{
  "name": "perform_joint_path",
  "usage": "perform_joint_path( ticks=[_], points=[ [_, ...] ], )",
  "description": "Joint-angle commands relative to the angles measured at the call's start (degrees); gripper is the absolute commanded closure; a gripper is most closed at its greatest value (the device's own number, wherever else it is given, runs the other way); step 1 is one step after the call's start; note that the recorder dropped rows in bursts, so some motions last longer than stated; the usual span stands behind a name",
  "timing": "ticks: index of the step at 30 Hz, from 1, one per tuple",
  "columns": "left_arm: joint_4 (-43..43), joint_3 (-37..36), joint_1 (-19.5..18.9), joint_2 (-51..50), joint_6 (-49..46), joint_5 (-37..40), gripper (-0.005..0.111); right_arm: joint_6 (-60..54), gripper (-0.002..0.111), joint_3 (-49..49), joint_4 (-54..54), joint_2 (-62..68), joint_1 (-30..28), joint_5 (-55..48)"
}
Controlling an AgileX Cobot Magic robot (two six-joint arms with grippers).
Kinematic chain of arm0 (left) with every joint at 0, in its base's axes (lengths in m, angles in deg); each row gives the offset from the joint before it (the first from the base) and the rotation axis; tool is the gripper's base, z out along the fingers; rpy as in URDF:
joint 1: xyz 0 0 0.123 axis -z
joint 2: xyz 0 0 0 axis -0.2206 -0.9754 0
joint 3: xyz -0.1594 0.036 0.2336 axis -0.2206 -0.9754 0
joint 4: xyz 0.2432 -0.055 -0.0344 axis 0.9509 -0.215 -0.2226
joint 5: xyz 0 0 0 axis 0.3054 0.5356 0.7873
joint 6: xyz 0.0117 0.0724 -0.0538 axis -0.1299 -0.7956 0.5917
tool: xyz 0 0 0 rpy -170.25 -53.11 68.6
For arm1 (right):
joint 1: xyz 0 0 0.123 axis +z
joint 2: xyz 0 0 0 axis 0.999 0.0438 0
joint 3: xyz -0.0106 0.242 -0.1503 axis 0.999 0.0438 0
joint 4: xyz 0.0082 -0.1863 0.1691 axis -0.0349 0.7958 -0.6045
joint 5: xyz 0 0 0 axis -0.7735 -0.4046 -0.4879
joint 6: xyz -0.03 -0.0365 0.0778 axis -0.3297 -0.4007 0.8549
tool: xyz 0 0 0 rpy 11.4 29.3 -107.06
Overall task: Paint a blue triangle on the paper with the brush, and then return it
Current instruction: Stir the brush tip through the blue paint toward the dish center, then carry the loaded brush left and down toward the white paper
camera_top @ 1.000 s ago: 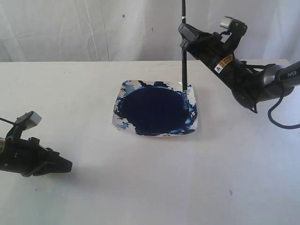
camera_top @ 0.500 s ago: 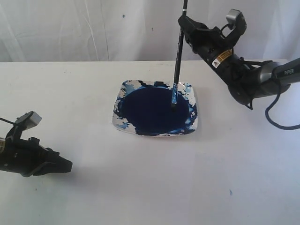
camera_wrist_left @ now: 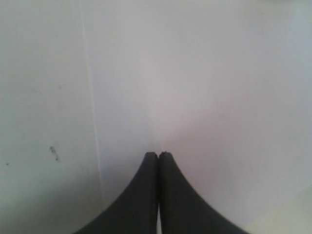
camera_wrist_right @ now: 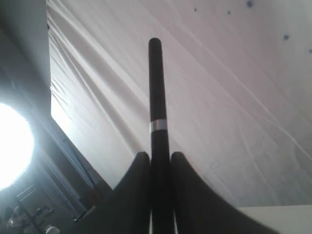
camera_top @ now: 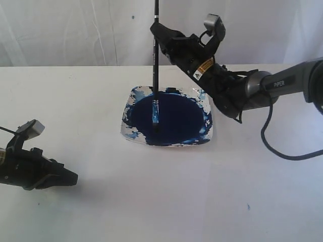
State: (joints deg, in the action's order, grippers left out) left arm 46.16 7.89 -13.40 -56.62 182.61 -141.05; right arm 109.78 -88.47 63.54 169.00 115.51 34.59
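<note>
My right gripper [camera_top: 157, 31] is shut on the brush [camera_top: 155, 65], a thin black handle held upright over the dish [camera_top: 132, 132]. The brush's blue-stained tip [camera_top: 156, 117] is down in the left part of the dark-blue paint pool [camera_top: 179, 121]. In the right wrist view the handle [camera_wrist_right: 156, 87] stands between the right gripper's [camera_wrist_right: 159, 157] fingers. My left gripper [camera_top: 74, 177] rests shut and empty at the lower left. The left wrist view shows it [camera_wrist_left: 158, 154] over the white paper [camera_wrist_left: 204, 97], whose faint edge runs beside it. No blue triangle shows.
The right arm's black cable [camera_top: 275, 148] loops over the table on the right. A small blue speck [camera_top: 248, 206] marks the tabletop near the front right. A white curtain hangs behind the table.
My right gripper has carried the brush leftward, from the dish's far right rim to the left part of the paint pool. The left arm has not moved.
</note>
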Motion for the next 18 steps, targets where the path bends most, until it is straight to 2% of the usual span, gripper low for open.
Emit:
perform_joint_path(
  ticks=[1, 18],
  points=[
    [-0.1, -0.5, 0.1, 0.2, -0.4, 0.2, 0.107, -0.4, 0.108, -0.4, -0.6, -0.6, 3.0, 0.9],
    [-0.1, -0.5, 0.1, 0.2, -0.4, 0.2, 0.107, -0.9, 0.108, -0.4, -0.3, 1.7, 12.2, 0.9]
  ],
)
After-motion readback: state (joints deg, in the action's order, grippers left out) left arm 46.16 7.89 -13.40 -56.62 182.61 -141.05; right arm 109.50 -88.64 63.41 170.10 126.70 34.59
